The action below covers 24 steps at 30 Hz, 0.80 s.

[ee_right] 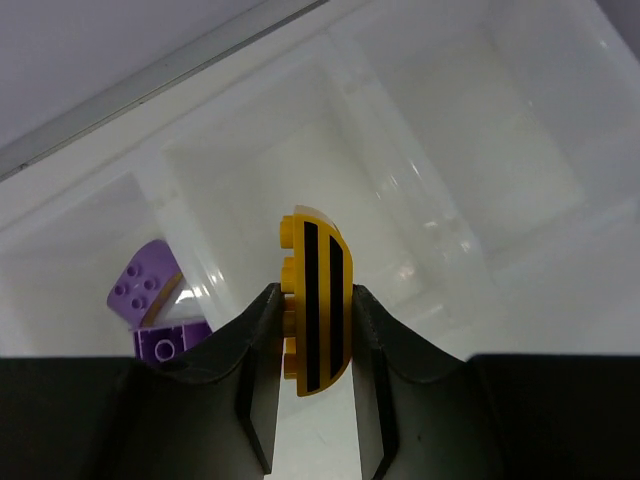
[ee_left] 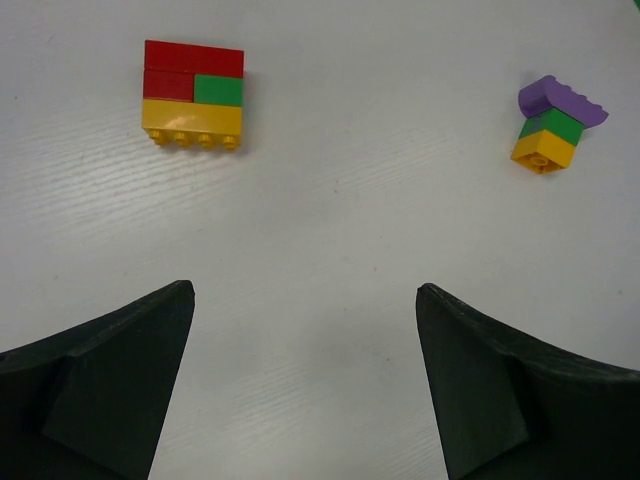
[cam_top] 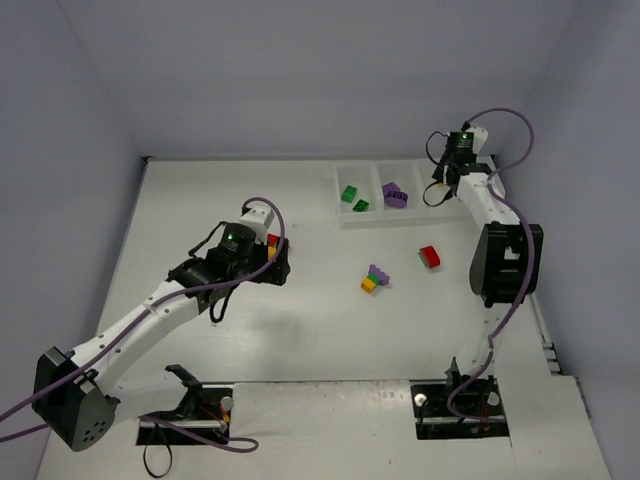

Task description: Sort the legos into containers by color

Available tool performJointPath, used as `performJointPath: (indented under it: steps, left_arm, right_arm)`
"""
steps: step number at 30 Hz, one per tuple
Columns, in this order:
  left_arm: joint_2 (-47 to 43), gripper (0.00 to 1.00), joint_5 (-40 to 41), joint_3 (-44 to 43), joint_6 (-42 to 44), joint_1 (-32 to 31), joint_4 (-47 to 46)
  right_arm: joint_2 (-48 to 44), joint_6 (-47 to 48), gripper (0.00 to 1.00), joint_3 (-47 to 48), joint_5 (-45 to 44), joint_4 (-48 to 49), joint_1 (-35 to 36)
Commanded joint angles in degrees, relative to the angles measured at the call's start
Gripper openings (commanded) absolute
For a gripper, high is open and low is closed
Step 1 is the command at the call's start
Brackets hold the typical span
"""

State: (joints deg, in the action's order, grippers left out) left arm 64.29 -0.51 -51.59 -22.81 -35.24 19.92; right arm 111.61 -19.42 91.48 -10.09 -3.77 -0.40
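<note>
Left tool gaping (right tool clamped).

Bare white tabletop lies open between the red-green-yellow brick clump and the purple-green-yellow brick clump, well apart. Low walls of the white plastic tray fence the compartment under the right gripper and its clamped yellow striped brick.

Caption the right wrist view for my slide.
Right gripper holds a striped yellow brick over the white tray, beside its purple bricks.

The left gripper (jaws apart) hangs above a red-green-yellow clump.
</note>
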Motion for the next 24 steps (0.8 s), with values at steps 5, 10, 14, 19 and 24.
performJointPath:
  steps: [5, 10, 14, 19, 24]
  left_arm:
    - [0.3, 0.86, 6.0, -0.5, -3.6, 0.1, 0.3]
    - [5.0, 0.86, 8.2, -2.3, -5.8, 0.2, 0.5]
    - [13.7, 0.86, 10.3, -6.8, -4.9, 0.4, 1.9]
    - [21.5, 0.86, 12.6, -12.9, 0.0, 1.7, 1.0]
    - [30.8, 0.85, 10.7, -18.7, 4.6, 4.4, 2.1]
  right_arm:
    - [8.3, 1.0, 0.37, 10.9, 1.5, 2.1, -0.9]
    - [9.3, 2.3, 0.61, 12.1, 1.6, 2.1, -0.9]
    - [6.4, 4.6, 0.66, 10.4, 2.0, 2.2, -0.9]
    - [-1.4, 4.5, 0.66, 5.9, 5.6, 2.2, -0.6]
    - [-10.9, 3.4, 0.66, -3.0, 9.1, 3.2, 4.0]
